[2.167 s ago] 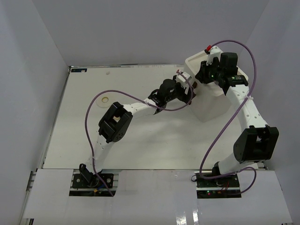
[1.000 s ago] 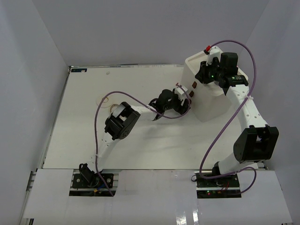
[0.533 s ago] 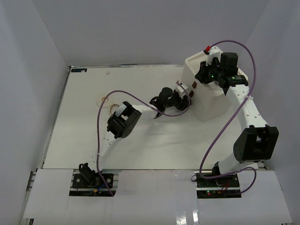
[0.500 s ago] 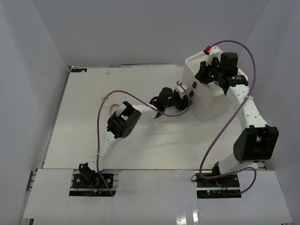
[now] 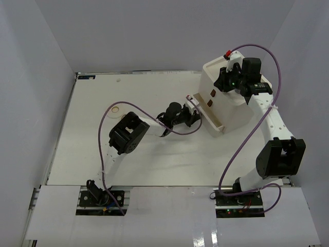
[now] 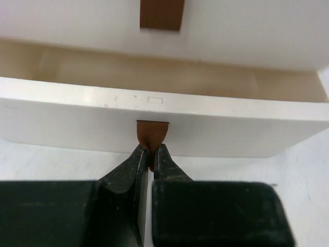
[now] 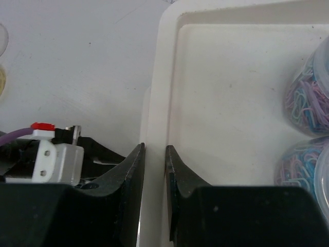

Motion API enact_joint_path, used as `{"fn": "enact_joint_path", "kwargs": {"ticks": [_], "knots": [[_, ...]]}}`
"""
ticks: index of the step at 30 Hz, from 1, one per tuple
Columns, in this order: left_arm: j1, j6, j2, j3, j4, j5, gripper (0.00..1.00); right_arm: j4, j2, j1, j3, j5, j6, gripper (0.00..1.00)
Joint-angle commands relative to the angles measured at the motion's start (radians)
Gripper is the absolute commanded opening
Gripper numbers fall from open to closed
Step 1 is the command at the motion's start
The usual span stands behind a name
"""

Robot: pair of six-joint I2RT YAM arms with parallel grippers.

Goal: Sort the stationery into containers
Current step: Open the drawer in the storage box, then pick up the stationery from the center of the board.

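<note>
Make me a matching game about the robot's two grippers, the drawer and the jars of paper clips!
Things:
1. left gripper
2. right gripper
3. drawer
4. paper clip jars

States:
A. sitting in the top tray
B. pulled open
C. pinching a brown handle
D. clamped on the tray rim

Pairs: 1-C, 2-D, 3-B, 4-A

We're seeing a plain white tabletop (image 5: 154, 154), blank white walls (image 5: 46, 41) boxing it in, and a small dark sticker (image 5: 88, 77) at its far-left corner.
</note>
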Motion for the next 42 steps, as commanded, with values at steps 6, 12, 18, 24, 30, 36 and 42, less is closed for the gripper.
{"fn": "enact_joint_path", "kwargs": {"ticks": [6, 12, 18, 24, 30, 36, 42], "knots": [[0.005, 0.068, -0.323, -0.361, -0.001, -0.074, 0.01, -0.074, 0.047, -0.004, -0.029, -0.046, -0.006, 0.19], [0.005, 0.037, -0.495, -0.585, 0.007, -0.144, 0.16, -0.073, 0.046, -0.005, -0.03, -0.045, -0.011, 0.2], [0.006, -0.022, -0.579, -0.585, -0.134, -0.248, 0.68, -0.074, 0.037, -0.005, -0.012, -0.042, -0.013, 0.36], [0.039, -0.16, -0.775, -0.59, -0.338, -0.525, 0.91, -0.057, -0.006, -0.005, 0.007, -0.039, -0.014, 0.66], [0.202, -0.372, -0.938, -0.562, -0.72, -0.732, 0.92, -0.013, -0.072, 0.001, 0.013, -0.057, -0.02, 0.84], [0.432, -0.466, -0.862, -0.51, -0.958, -0.735, 0.91, 0.087, -0.205, 0.028, -0.084, -0.063, 0.009, 0.91], [0.558, -0.495, -0.725, -0.435, -1.01, -0.657, 0.86, 0.143, -0.353, 0.061, -0.255, -0.057, 0.041, 0.96]]}}
